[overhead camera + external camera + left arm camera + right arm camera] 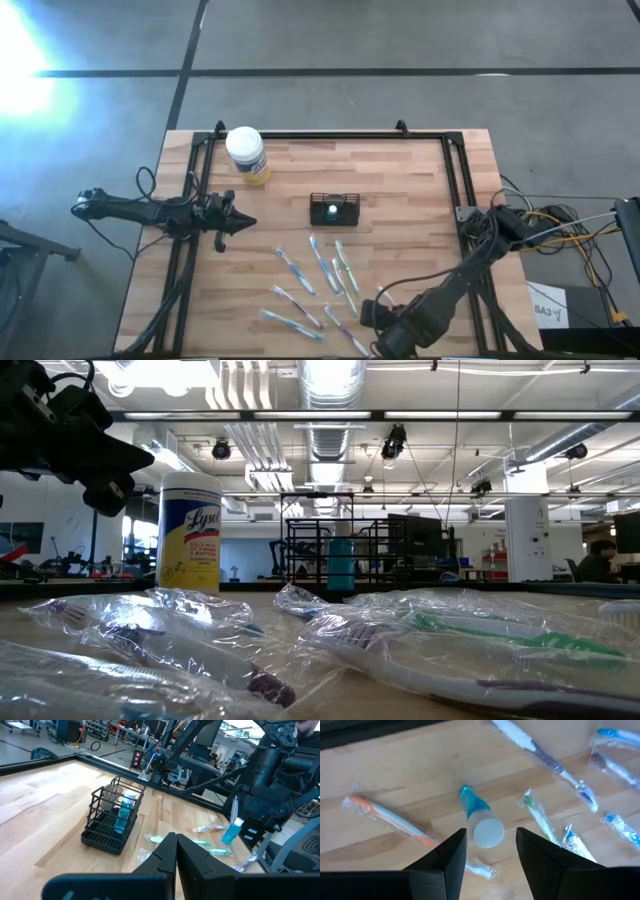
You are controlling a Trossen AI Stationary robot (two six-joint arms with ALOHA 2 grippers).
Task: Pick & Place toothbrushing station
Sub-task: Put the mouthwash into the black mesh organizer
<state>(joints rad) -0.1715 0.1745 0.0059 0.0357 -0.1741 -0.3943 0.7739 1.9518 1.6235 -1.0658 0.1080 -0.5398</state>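
The toothbrushing station is a small black wire holder. It stands on its base mid-table with a blue, white-capped tube in it, and shows in the left wrist view and the low view. My left gripper is shut and empty above the table, left of the station, pointing at it. My right gripper is open near the table's near edge. A second blue tube with a white cap sits below and between its fingers, cap toward the camera. The fingers do not touch it.
A white-lidded yellow jar stands at the far left. Several wrapped toothbrushes lie scattered between the station and the near edge, around my right gripper. A black frame runs along the table's edges.
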